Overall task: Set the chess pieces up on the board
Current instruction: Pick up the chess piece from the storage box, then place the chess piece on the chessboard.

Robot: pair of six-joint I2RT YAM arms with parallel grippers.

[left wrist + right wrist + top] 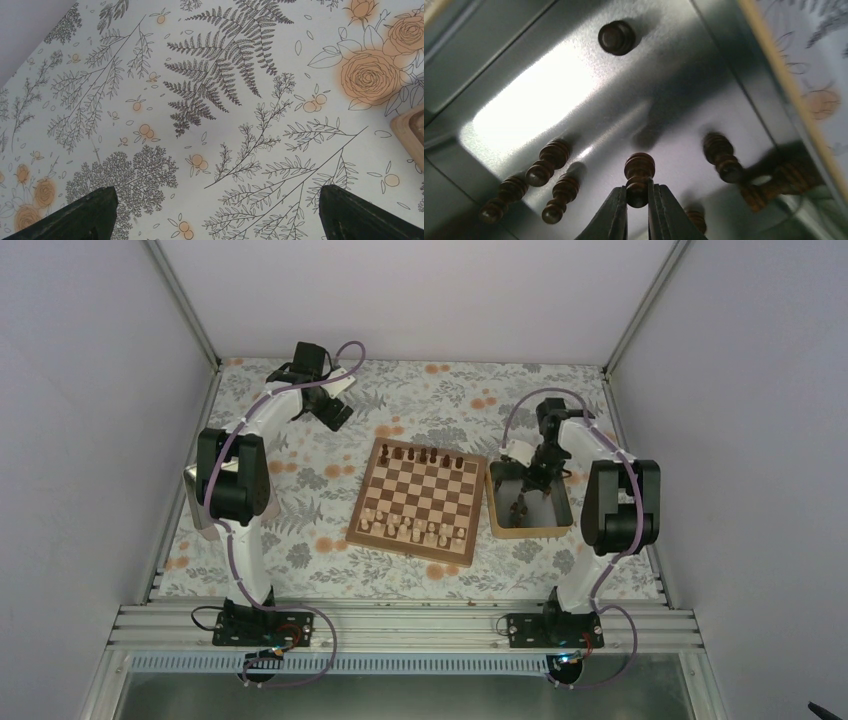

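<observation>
The board (418,500) lies mid-table with dark chess pieces (424,455) along its far row and pale ones along the near rows. My right gripper (638,199) is down inside the tray (497,508), its fingers shut on the head of an upright dark brown chess piece (639,172). Several more dark pieces stand around it, such as one at the left (548,161) and one at the right (721,156). My left gripper (215,210) hangs open over the flowered cloth, just left of the board, with nothing between its fingers.
The tray has a metal floor (539,95) and a tan rim (774,75). A corner of the wooden board (410,132) shows at the right edge of the left wrist view. White walls enclose the table.
</observation>
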